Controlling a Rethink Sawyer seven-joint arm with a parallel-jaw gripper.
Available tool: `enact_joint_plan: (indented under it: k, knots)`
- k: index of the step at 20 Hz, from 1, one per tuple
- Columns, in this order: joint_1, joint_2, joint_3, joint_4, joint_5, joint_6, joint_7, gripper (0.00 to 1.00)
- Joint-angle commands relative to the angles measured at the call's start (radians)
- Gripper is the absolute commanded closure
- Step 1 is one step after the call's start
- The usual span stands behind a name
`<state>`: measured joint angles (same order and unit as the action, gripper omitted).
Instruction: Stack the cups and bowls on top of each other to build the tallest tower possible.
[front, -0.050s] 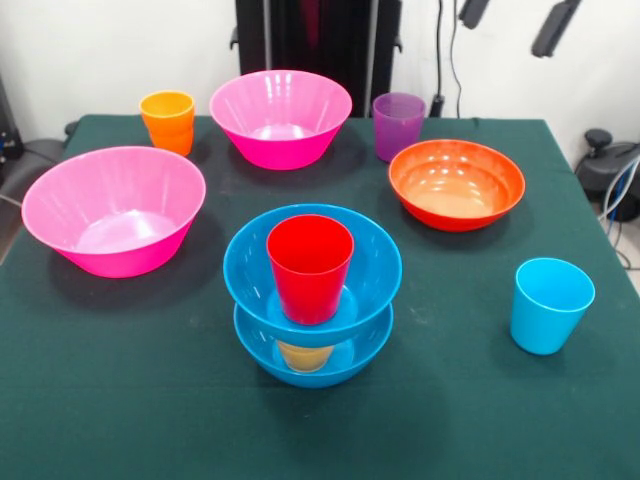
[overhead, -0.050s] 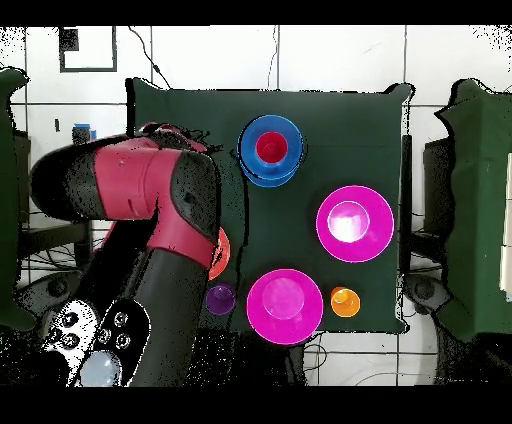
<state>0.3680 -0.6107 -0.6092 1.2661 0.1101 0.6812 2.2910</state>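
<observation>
Tower (front, -0.050s: 312, 325) at mid-table: two blue bowls, a yellow cup (front, -0.050s: 304, 356) between them, a red cup (front, -0.050s: 310, 268) on top.
Light, stiff, slick plastic. I'd pinch the light blue cup (front, -0.050s: 551, 305) by its rim wall; there is open cloth round it, though the table edge is near. Gripper is open and empty; the tower sits just beside the arm (overhead, -0.050s: 150, 200).
</observation>
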Motion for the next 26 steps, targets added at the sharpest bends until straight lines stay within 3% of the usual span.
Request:
enact_joint_plan:
  k: [1,13,17,22,26]
  knots:
    - [-0.02,-0.01,0.066,0.241,-0.038,-0.121,0.143,0.0]
    - [-0.084,-0.016,0.094,0.374,-0.032,-0.283,0.109,0.0]
    - [-0.071,0.007,0.072,0.401,-0.015,-0.301,0.158,0.0]
    - [-0.061,-0.019,0.062,0.454,-0.012,-0.311,0.158,0.0]
    - [-0.047,-0.019,0.051,0.512,-0.006,-0.383,0.192,0.0]
